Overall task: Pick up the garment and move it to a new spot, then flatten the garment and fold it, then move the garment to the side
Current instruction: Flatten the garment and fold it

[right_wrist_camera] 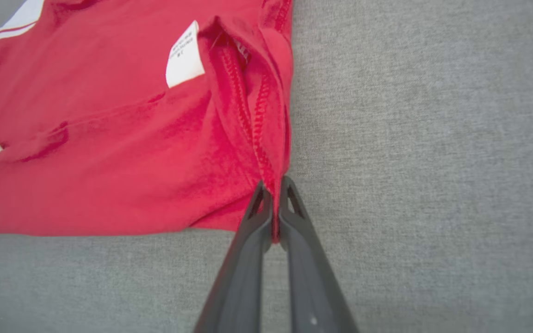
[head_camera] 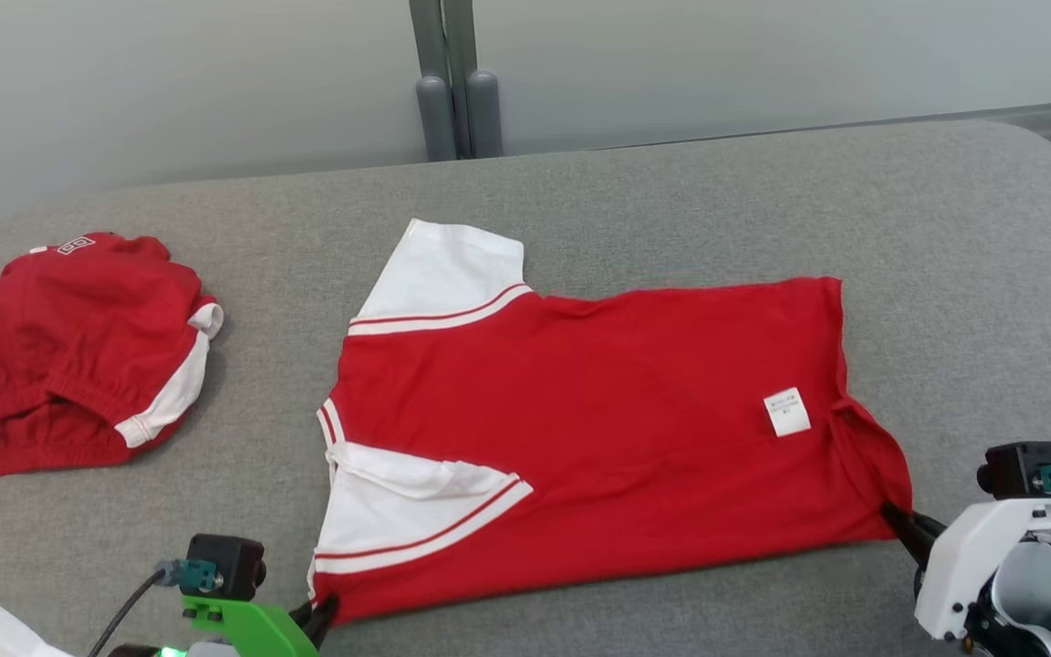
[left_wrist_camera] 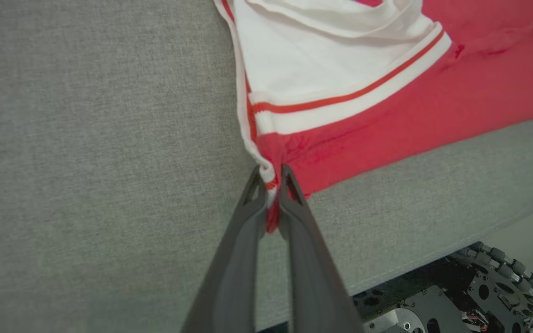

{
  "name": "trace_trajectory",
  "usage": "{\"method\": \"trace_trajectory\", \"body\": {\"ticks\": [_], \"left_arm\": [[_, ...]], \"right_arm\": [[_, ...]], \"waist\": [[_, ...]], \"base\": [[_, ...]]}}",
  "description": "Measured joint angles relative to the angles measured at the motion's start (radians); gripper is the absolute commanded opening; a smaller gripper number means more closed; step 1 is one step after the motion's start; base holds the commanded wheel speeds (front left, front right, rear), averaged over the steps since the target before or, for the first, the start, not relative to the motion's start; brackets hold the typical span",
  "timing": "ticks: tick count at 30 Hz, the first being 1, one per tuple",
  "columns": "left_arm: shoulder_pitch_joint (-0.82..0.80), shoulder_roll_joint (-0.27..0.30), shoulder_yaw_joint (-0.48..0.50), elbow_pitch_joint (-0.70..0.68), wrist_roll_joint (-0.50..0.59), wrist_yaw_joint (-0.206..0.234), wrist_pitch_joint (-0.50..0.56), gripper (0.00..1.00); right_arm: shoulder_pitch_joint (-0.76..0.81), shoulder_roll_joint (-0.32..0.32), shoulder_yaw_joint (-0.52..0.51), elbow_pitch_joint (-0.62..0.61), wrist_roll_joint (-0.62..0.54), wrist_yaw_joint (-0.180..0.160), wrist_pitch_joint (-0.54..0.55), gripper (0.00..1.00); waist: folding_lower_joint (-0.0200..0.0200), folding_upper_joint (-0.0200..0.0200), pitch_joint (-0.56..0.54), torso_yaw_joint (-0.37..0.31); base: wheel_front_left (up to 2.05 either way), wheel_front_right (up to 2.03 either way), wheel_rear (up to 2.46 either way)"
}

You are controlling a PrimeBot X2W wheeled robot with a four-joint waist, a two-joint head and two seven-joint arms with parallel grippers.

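At the near edge of the grey table (head_camera: 671,182), the left gripper (head_camera: 323,619) and right gripper (head_camera: 900,522) each clamp a near corner of the red shirt (head_camera: 598,429), spread flat mid-table. Lifting both corners evenly toward the far edge should keep the fold square.

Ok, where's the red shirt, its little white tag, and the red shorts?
red shirt (head_camera: 598,429), head view, middle of its body.
white tag (head_camera: 787,411), head view, its centre.
red shorts (head_camera: 60,319), head view, the red front.
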Motion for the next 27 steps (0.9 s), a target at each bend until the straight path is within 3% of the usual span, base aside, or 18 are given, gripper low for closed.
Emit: {"method": "trace_trajectory", "body": {"ticks": [9, 10, 11, 20, 27], "left_arm": [[0.134, 0.049, -0.005, -0.170, -0.030, 0.074, 0.066, 0.00], [0.141, 0.050, -0.004, -0.172, -0.035, 0.078, 0.069, 0.15], [0.149, 0.050, 0.000, -0.174, -0.046, 0.079, 0.070, 0.98], [0.138, 0.093, 0.027, -0.188, -0.041, 0.081, 0.061, 1.00], [-0.074, 0.140, 0.091, -0.251, -0.013, 0.026, 0.073, 1.00]], "right_arm": [[0.167, 0.000, -0.108, -0.114, 0.019, 0.000, 0.126, 0.00], [0.176, 0.004, -0.117, -0.123, 0.019, 0.000, 0.137, 0.24], [0.183, 0.011, -0.127, -0.131, 0.013, 0.000, 0.140, 1.00], [0.186, 0.046, -0.218, -0.231, -0.020, 0.000, 0.153, 1.00], [0.052, 0.095, -0.341, -0.320, 0.041, 0.000, 0.109, 1.00]], "waist": [[0.0000, 0.0000, -0.001, 0.020], [0.0000, 0.0000, 0.001, 0.020], [0.0000, 0.0000, 0.004, 0.019], [0.0000, 0.0000, 0.012, 0.004], [0.0000, 0.0000, 0.052, -0.003]], "base": [[0.00, 0.00, 0.00], [0.00, 0.00, 0.00], [0.00, 0.00, 0.00], [0.00, 0.00, 0.00], [0.00, 0.00, 0.00]]}}
